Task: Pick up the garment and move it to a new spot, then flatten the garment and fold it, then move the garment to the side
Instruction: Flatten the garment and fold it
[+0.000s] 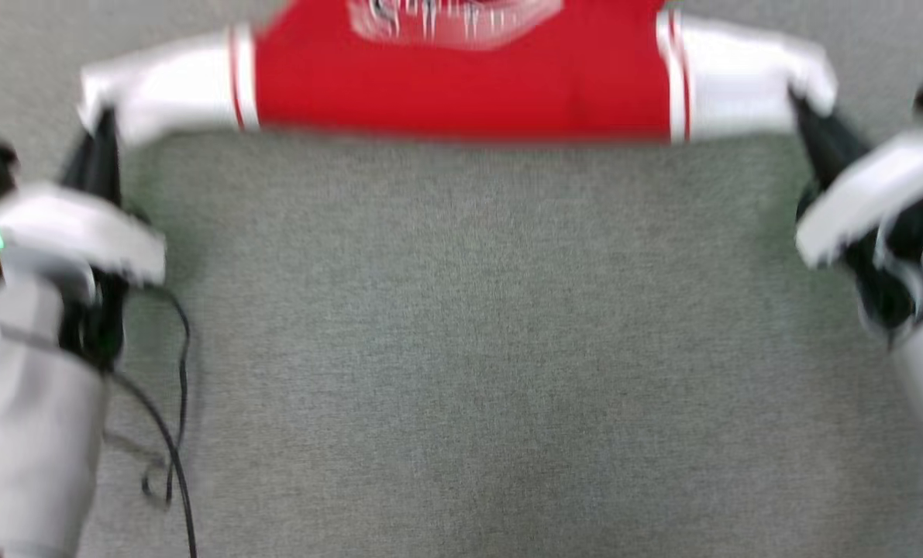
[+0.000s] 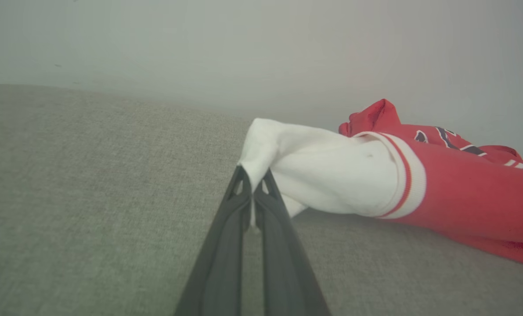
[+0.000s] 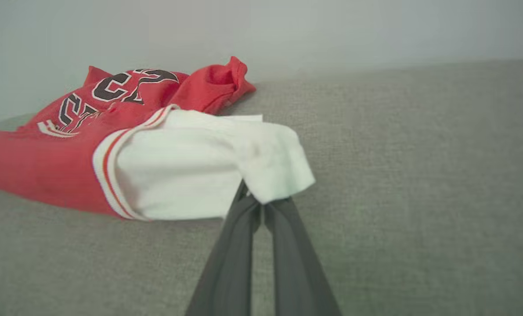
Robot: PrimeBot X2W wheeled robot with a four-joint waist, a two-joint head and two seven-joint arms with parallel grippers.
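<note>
Grey fabric surface (image 1: 461, 349): extends beneath and ahead of both grippers and takes up most of the head view. That view is blurred.

Garment (image 1: 461, 85): red jersey, spread widthways between the two grippers ahead of their fingertips. Its near edge runs roughly straight from one gripper to the other. In the wrist views the red body reaches the surface beyond the fingertips, with its far part bunched.

Left sleeve (image 2: 327, 175): white, running from the left gripper's tips inward to the red body. It is raised off the surface near the tips.

Right sleeve (image 3: 191, 175): white, running from the right gripper's tips inward to the body, its cuff corner draped over the tips.

Left gripper (image 2: 252, 177): the two dark fingers are pressed together, pinching the cuff end of the left sleeve.

Right gripper (image 3: 261, 197): fingers pressed together and clamped on the cuff end of the right sleeve.

Lettering (image 3: 112, 87): black with white edging, on the red body beyond the right gripper; partly creased.

Striped trim (image 2: 408, 180): red and white, at the sleeve seam inward of the left gripper.

Black cable (image 1: 174, 403): trails behind the left gripper, beside its forearm.
</note>
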